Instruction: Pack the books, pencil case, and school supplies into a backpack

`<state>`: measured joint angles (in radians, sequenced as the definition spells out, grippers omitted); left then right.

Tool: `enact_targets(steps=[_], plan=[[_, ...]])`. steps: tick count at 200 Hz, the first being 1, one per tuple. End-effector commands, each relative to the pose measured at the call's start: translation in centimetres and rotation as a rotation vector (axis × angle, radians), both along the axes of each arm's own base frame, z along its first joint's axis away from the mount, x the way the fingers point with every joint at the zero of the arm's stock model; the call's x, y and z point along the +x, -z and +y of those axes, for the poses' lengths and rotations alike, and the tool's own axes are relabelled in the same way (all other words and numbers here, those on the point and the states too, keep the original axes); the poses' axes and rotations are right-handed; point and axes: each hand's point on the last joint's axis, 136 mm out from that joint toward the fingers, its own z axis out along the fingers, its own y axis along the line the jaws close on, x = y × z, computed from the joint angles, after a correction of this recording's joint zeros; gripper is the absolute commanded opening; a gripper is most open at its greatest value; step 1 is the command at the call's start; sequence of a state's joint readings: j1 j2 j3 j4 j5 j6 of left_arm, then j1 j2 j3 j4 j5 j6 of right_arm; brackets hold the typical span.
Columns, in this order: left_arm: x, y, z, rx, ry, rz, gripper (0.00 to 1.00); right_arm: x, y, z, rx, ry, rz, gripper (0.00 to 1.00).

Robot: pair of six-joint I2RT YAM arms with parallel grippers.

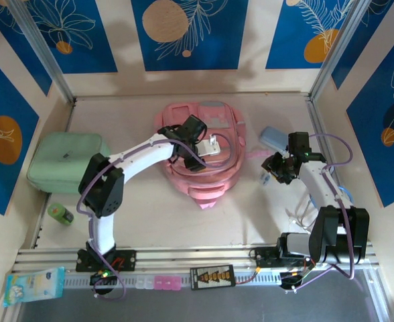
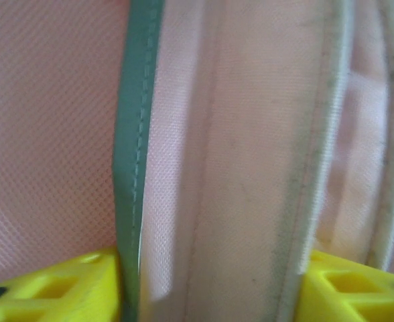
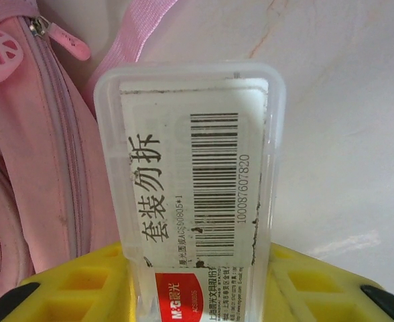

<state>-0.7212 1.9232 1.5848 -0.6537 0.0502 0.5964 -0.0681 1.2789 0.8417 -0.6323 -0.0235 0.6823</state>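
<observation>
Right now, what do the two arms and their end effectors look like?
Both the left arm and the right arm have white links joined by chunky black joint housings, with lilac cables looped alongside. The left end effector and the right end effector each carry bright yellow fingers moulded with hollow rectangular pockets, with black patches at the outer corners.

Overhead view looking down, both wrist views pressed close, all sharing backpack [image 1: 214, 176]
</observation>
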Motion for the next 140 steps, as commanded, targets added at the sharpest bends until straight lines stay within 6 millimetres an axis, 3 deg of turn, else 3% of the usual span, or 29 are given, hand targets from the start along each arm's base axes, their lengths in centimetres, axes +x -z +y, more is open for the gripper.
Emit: enact_targets(steps=[1, 46, 66, 84, 106, 140], plan=[[1.5, -3.1, -0.2, -0.07, 0.005, -0.033, 0.43, 0.2, -0.8, 0.6, 0.046, 0.0, -0.034, 0.41], [1.2, -4.8, -0.6, -0.141, 0.013, 0.03, 0.18, 0.3, -0.8, 0.8, 0.059, 0.002, -0.042, 0.41], [1.0, -5.1, -0.9, -0.151, 0.009, 0.071, 0.0, 0.5, -1.1, 1.1, 0.078, -0.001, -0.054, 0.41], [0.7, -5.8, -1.4, -0.179, 0.006, 0.1, 0.0, 0.7, -1.5, 1.4, 0.102, -0.004, -0.068, 0.41], [0.7, -8.7, -2.3, -0.268, -0.02, 0.106, 0.0, 1.0, -2.6, 2.0, 0.138, -0.016, -0.093, 0.41], [1.5, -15.6, -4.1, -0.491, -0.123, 0.086, 0.0, 1.5, -6.2, 3.6, 0.231, -0.054, -0.18, 0.42]])
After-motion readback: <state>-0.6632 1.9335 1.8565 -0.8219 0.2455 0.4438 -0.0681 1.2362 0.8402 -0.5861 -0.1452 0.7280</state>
